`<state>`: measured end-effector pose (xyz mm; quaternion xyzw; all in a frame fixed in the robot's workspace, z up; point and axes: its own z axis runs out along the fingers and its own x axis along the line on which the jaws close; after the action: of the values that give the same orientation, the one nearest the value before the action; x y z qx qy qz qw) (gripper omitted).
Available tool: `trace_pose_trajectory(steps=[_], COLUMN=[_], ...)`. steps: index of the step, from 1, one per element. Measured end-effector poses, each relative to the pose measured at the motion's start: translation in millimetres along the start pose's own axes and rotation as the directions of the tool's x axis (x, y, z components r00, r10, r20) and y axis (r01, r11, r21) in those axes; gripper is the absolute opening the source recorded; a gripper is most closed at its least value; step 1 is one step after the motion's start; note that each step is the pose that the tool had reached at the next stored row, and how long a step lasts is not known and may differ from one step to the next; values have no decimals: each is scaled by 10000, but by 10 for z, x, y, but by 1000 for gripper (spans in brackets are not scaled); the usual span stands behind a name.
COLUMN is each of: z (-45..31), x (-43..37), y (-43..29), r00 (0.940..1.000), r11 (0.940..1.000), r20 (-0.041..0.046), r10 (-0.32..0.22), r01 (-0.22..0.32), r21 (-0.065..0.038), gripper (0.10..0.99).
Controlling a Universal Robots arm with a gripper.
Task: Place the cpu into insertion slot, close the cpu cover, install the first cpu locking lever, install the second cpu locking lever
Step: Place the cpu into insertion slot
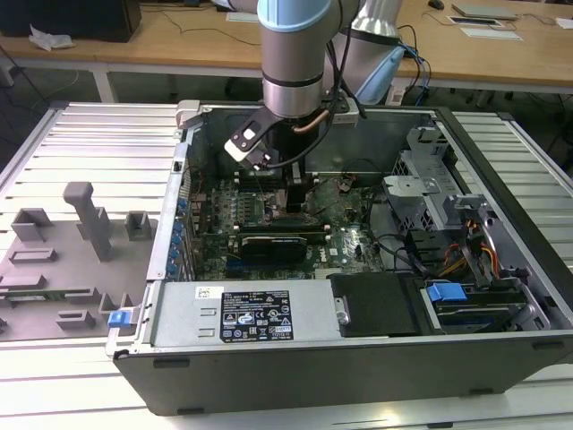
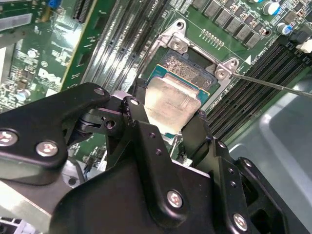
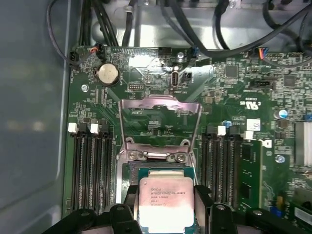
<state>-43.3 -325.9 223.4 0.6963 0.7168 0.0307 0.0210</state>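
While the thin, square, silver metal cpu cover [image 3: 161,103] stands raised off the socket, the black two-fingered gripper [image 2: 168,117] clamps the flat, silvery-topped cpu [image 3: 165,197] by two opposite edges, just over the black-rimmed, pin-speckled insertion slot [image 2: 186,66]. Placement appears to be the step in hand, not yet finished; seating calls for the chip to sit square inside the rim before any release.
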Motion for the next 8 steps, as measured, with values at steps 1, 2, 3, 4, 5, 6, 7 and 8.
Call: trace_pose_trajectory(steps=[1, 2, 3, 4, 5, 6, 7, 8], z=[13, 45, 58, 74, 98, 120, 129, 140], x=[6, 19, 24, 29, 34, 35, 35, 35], y=[-1, -5, -7, -10, -15, -18, -20, -24], r00=[10000, 10000, 10000, 10000, 10000, 10000, 10000, 10000], r11=[10000, 10000, 10000, 10000, 10000, 10000, 10000, 10000], r20=[0, 0, 0, 0, 1, 1, 1, 1], r10=[-1, 0, 0, 0, 0, 2, 8, 18], r01=[1, 0, 0, 0, 0, -2, -8, -18], r21=[4, 11, 13, 16, 20, 22, 23, 22], gripper=[541, 541, 541, 541, 541, 541, 541, 541])
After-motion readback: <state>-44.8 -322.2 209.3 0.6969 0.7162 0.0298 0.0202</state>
